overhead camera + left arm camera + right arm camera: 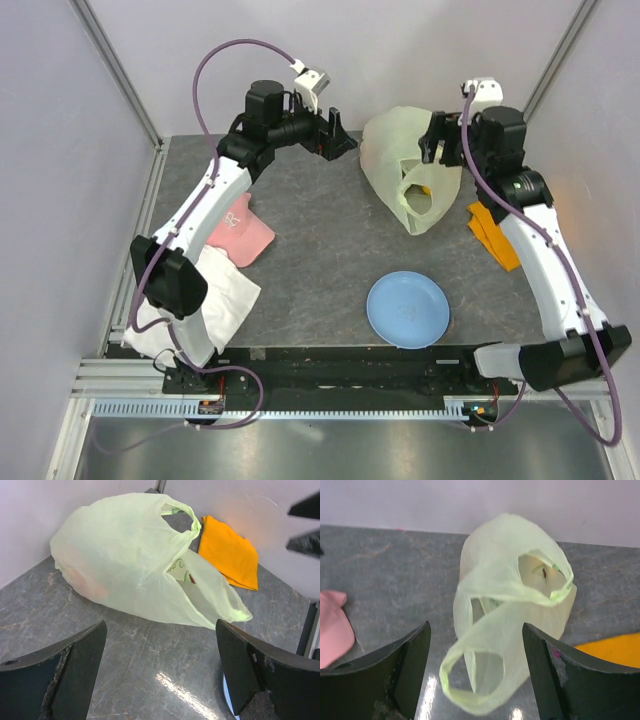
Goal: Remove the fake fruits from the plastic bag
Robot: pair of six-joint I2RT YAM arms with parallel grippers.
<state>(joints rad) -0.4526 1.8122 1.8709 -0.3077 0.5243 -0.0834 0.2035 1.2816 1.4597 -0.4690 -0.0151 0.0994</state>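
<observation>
Left tool [338, 140] and right tool [437, 143] gape empty, flanking the plastic bag [405, 170]; emptying seems not yet begun; next, grip its handle to get at the fake fruits.

The plastic bag [125, 555] is thin, crinkled, translucent film with a faint sheen. The table [140, 650] is smooth, dark, marbled, glossy under glare; the orange cloth [230, 555] is matt fabric.

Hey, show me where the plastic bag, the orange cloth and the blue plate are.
plastic bag [385, 150], top external view, on its bulging body
orange cloth [230, 555], left wrist view, middle of its top face
blue plate [408, 308], top external view, its bare centre
</observation>
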